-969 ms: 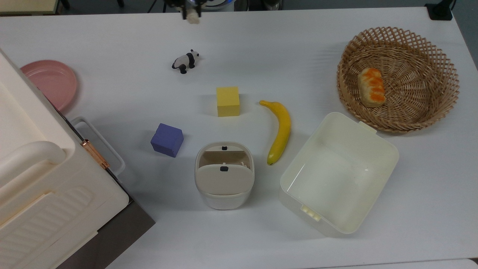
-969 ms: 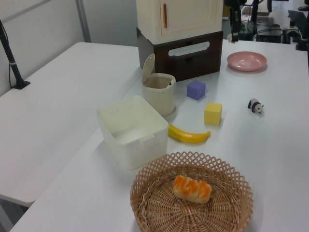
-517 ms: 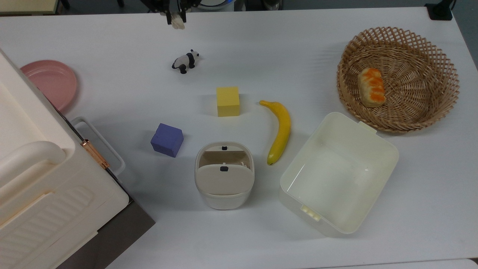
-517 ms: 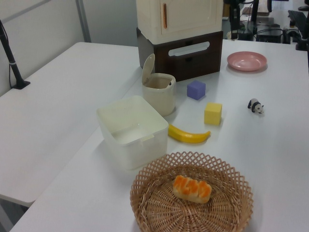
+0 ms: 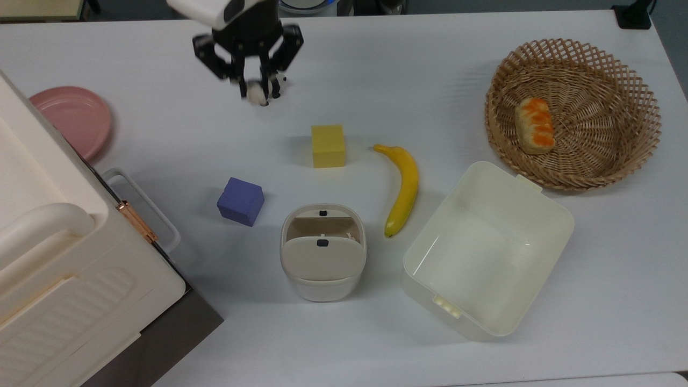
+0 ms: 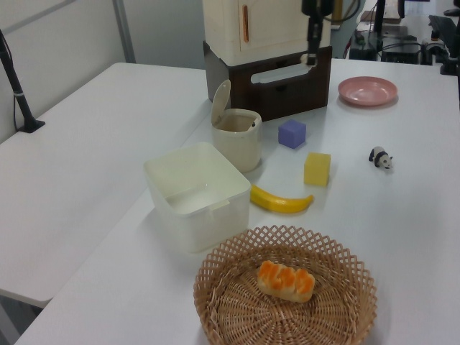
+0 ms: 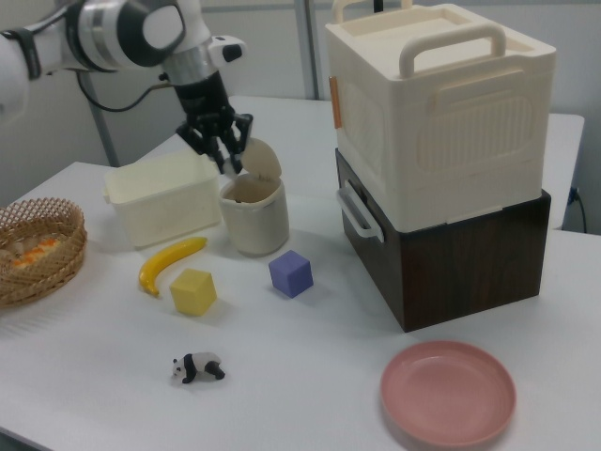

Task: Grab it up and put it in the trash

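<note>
Currently I hold the pincer [image 5: 257,91] closed on the off-white lump [image 5: 256,95], carried above the worktop [image 5: 430,80]; next I must centre it over the open trash bin [image 5: 322,252] before releasing.

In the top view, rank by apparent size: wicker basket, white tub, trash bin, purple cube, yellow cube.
1. wicker basket and white tub: footprints look alike, so no ranking between them
2. trash bin
3. purple cube and yellow cube: too alike to rank

text: none readable | labels: none, as far as visible
</note>
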Tool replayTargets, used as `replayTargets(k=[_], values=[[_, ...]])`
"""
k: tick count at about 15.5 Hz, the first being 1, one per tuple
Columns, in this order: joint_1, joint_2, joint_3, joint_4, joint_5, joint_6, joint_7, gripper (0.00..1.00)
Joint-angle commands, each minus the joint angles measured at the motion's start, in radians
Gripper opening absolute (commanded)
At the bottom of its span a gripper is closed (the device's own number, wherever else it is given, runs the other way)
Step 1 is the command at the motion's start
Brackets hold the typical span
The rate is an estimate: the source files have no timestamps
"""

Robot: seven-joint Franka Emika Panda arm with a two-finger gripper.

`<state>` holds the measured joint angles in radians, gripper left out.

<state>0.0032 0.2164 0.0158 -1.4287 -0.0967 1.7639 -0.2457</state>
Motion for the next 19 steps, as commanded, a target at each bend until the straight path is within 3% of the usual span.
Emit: replayTargets(k=[1,7,11,13,15,16,17,18,19], values=[[0.004,0.086,0.003,0.053,-0.018,0.17,0.094,0.0],[0.052,0.19,0.007,0.054,-0.018,0.418,0.247,0.0],[0.087,0.238,0.006,0.053,-0.021,0.466,0.281,0.0],[0.092,0.259,0.004,0.054,-0.026,0.508,0.308,0.05],[0.093,0.274,0.004,0.053,-0.046,0.54,0.345,0.18],[0.093,0.278,0.006,0.053,-0.057,0.543,0.356,0.43],[0.093,0.279,0.004,0.053,-0.061,0.548,0.361,0.8],[0.098,0.278,0.003,0.053,-0.063,0.548,0.359,1.0],[0.104,0.276,0.001,0.051,-0.063,0.545,0.359,1.0]])
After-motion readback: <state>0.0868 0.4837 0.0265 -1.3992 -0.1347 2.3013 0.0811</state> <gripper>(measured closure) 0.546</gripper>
